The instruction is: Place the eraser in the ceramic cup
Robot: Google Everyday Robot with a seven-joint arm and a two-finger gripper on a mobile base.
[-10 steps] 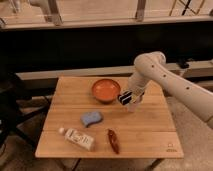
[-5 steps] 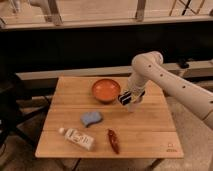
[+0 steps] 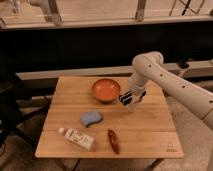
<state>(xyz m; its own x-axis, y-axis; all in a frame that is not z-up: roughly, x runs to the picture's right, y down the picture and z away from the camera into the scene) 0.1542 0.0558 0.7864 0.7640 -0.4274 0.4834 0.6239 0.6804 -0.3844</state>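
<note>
The ceramic cup [image 3: 105,90] is a round, shallow orange-red bowl standing at the back middle of the wooden table [image 3: 150,125]. The eraser [image 3: 91,118] is a blue pad lying flat on the table, in front of the cup and a little to its left. My gripper [image 3: 129,98] hangs from the white arm [image 3: 160,80] that reaches in from the right. It is just right of the cup's rim, high over the table, and well apart from the blue pad. Nothing shows in the cup.
A white bottle [image 3: 76,138] lies on its side near the front left of the table. A dark red, long object [image 3: 114,140] lies near the front edge. A dark wall and ledge run behind the table. A dark frame [image 3: 12,115] stands at the left.
</note>
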